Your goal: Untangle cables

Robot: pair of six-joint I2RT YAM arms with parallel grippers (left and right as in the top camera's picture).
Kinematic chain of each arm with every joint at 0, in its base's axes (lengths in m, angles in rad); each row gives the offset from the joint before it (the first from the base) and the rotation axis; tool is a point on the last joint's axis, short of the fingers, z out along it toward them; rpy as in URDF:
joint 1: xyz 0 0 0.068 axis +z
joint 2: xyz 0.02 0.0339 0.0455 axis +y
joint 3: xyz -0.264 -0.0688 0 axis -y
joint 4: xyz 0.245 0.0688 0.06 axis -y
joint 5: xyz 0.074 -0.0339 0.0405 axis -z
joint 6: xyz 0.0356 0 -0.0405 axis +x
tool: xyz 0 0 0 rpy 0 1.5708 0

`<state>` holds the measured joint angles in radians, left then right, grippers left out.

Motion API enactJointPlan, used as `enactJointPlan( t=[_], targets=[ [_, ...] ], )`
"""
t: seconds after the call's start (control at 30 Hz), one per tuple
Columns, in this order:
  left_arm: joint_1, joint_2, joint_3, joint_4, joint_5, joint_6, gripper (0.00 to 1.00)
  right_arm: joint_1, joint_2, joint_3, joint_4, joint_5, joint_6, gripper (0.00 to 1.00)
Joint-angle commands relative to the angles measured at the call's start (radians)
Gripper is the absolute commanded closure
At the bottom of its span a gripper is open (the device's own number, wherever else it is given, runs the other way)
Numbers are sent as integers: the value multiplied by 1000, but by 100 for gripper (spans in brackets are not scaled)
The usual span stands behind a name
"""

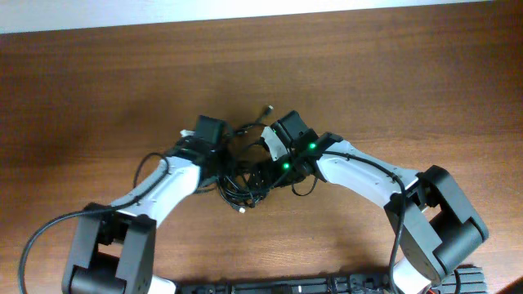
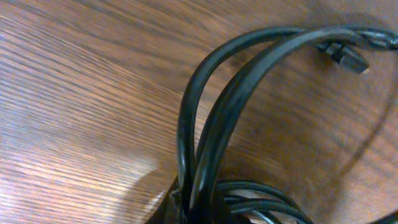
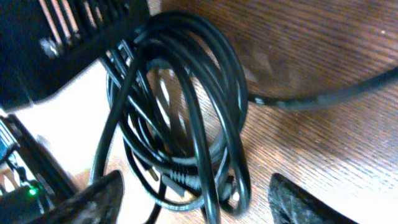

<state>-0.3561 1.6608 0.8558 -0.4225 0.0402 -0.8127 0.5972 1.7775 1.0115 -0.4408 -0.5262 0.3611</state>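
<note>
The cables (image 1: 241, 175) sit knotted mid-bench (image 1: 98, 82); I'd judge them light, limp and slippery. The left gripper (image 2: 193, 210) has its jaws pinching two strands, while the right gripper (image 3: 199, 199) has its jaws spread around the bundle. The best hold looks like the loose plug end (image 1: 266, 108) at one o'clock.

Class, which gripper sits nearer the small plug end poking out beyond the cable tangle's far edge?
Right. The right gripper lies just beside the plug end; the left gripper clamps the cables farther off.

Brown wood-grain table (image 1: 98, 98); thin black cables (image 1: 237, 186) in a knotted bundle near its middle; pale plug tip (image 1: 243, 210) on the wood at the bundle's near edge; second plug (image 1: 267, 108) at its far edge.
</note>
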Motion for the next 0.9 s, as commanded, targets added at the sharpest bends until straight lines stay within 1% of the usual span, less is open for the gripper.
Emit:
enactJointPlan(
  t=[0.0,0.03,0.07,0.1,0.17,0.2,0.23,0.33,0.4,0.5,0.53,0.57,0.6,0.63,0.67,0.73,0.77,0.8,0.83,0.87],
  targets=[
    [116,-26,-1,6,347,19,100,-4,0,10,10,18,-13,16],
    [142,-39,-1,17,432,65,100,-4,0,10,10,58,-13,13],
    [156,-49,-1,23,472,85,100,-4,0,10,17,58,-4,13],
    [161,-52,-1,23,463,97,100,-4,0,10,42,2,13,13],
    [160,-52,-2,17,425,101,100,-4,0,10,102,-137,13,15],
    [160,-52,-2,17,399,103,100,-4,0,10,140,-216,13,20],
    [160,-52,-2,17,377,103,100,-4,0,10,146,-229,13,25],
    [161,-52,-2,-20,245,103,100,-27,0,10,87,-113,13,26],
    [161,-52,-2,-43,183,103,100,-56,0,10,79,-138,13,26],
    [161,-52,-2,-43,153,103,100,-54,0,10,79,-155,10,26],
    [161,-52,-2,-43,153,103,96,-53,0,10,79,-154,9,26],
    [161,-52,-2,-43,153,103,88,-48,2,10,78,-125,10,25],
    [161,-52,-2,-43,153,103,76,-40,3,10,77,-66,10,25],
    [160,-52,-2,-43,153,103,60,-18,4,10,79,53,10,19],
    [160,-52,-2,-43,154,103,50,-3,4,10,82,113,10,19],
    [160,-52,-2,-43,154,103,35,40,10,10,83,307,10,19],
    [160,-52,-2,-43,154,103,30,53,15,10,84,346,10,19],
    [160,-52,-2,-43,154,103,26,66,18,10,91,346,10,27],
    [160,-52,-2,-43,154,103,26,71,18,10,103,343,10,37],
    [160,-52,-2,-43,154,103,26,71,20,10,113,343,10,43]
  ],
)
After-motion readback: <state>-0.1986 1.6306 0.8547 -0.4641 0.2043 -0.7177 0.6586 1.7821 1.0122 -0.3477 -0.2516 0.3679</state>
